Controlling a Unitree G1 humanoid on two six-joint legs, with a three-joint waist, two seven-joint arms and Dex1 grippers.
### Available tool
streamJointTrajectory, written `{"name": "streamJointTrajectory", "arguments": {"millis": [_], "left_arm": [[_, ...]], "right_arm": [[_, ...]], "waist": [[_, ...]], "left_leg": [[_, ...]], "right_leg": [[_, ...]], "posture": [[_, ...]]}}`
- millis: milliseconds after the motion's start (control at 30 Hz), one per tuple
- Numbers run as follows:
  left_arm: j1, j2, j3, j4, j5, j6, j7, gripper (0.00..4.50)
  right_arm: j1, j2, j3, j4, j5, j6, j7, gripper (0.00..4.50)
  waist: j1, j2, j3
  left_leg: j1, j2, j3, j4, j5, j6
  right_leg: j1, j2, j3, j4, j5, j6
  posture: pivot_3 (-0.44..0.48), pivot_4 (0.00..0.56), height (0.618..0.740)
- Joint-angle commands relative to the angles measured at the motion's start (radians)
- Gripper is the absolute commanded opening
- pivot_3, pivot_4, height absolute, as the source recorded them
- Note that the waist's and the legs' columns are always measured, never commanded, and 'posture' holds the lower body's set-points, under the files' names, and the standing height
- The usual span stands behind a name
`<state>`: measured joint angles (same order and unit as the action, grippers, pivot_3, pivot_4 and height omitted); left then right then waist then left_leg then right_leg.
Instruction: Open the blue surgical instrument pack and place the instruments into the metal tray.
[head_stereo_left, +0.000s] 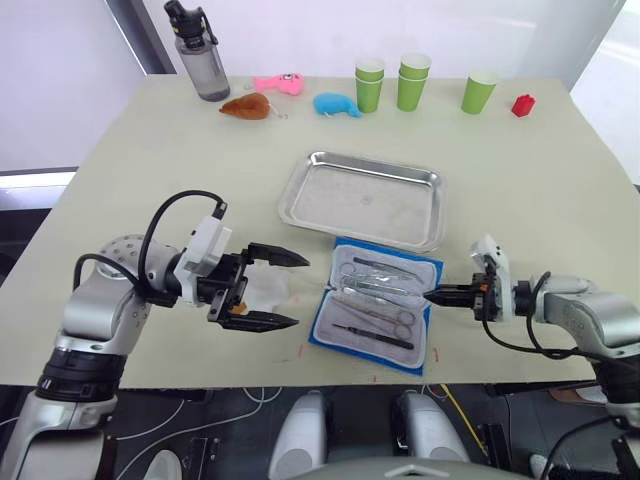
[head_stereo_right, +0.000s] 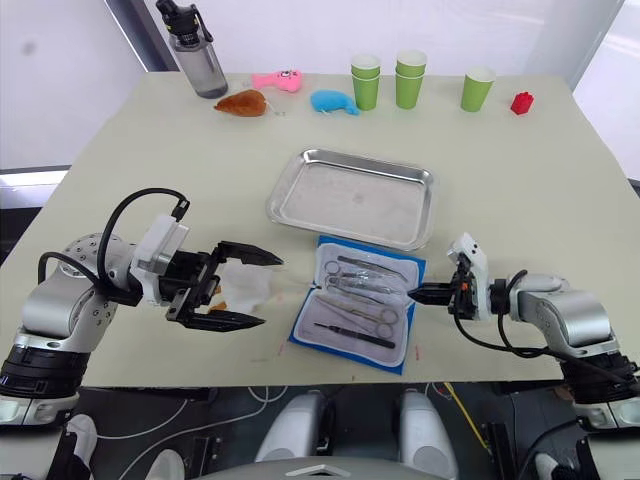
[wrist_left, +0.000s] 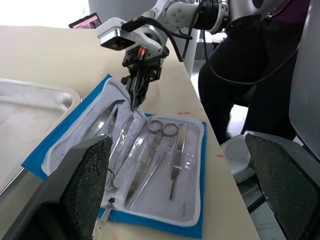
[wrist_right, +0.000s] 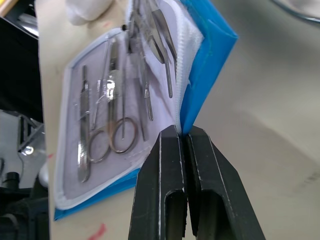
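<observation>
No writing can be read on any thing here; the outside of the blue pack (head_stereo_left: 376, 305), where print would be, faces down.

The pack lies open like a book on the beige table (head_stereo_left: 560, 190), near its front edge and just in front of the metal tray (head_stereo_left: 364, 198). It is a flat fabric pouch with a bright blue border, a white lining and clear pockets. In the pockets lie the instruments (head_stereo_left: 375, 298): thin silver scissors and forceps with ring handles, tweezers, and one darker, slender tool nearest the front. The tray is shallow, of dull steel, with rounded corners and a raised rim.

The right gripper (head_stereo_left: 437, 295) has its two black fingers pressed together on the right edge of the pack; in the right wrist view the blue cover edge rises just above the closed fingertips (wrist_right: 176, 137), so it seems to pinch the fabric there. The left gripper (head_stereo_left: 283, 290) hangs left of the pack with its fingers spread wide, holding nothing; a white crumpled thing (head_stereo_left: 262, 288) lies between them on the table.

At the far edge stand a grey bottle (head_stereo_left: 200, 55), green paper cups (head_stereo_left: 413, 80), a pink toy (head_stereo_left: 280, 83), a brown toy (head_stereo_left: 246, 106), a blue whale toy (head_stereo_left: 335, 104) and a red block (head_stereo_left: 523, 105).
</observation>
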<state>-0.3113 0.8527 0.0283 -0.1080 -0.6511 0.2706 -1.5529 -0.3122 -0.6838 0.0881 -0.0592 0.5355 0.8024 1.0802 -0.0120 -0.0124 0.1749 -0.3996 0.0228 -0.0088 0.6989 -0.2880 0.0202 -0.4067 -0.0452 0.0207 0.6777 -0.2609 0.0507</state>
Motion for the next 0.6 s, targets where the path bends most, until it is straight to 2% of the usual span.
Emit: {"name": "streamJointTrajectory", "arguments": {"millis": [33, 600], "left_arm": [[0.001, 0.005, 0.022, -0.028, -0.009, -0.003, -0.011, 4.5], [0.007, 0.005, 0.021, -0.029, -0.009, -0.003, -0.012, 4.5]], "right_arm": [[-0.037, -0.014, 0.008, 0.04, -0.044, -0.043, -0.004, 0.03], [-0.162, 0.051, 0.136, 0.169, -0.181, -0.192, 0.051, 0.03]], "waist": [[0.0, 0.0, 0.0], [-0.007, 0.0, 0.0]], "left_leg": [[0.0, 0.0, 0.0, 0.0, 0.0, 0.0], [0.001, 0.001, 0.001, 0.0, 0.0, 0.0]], "right_leg": [[0.0, 0.0, 0.0, 0.0, 0.0, 0.0], [0.0, 0.002, 0.001, 0.001, 0.0, 0.0]], "posture": [[0.0, 0.15, 0.734], [0.0, 0.15, 0.734]]}}
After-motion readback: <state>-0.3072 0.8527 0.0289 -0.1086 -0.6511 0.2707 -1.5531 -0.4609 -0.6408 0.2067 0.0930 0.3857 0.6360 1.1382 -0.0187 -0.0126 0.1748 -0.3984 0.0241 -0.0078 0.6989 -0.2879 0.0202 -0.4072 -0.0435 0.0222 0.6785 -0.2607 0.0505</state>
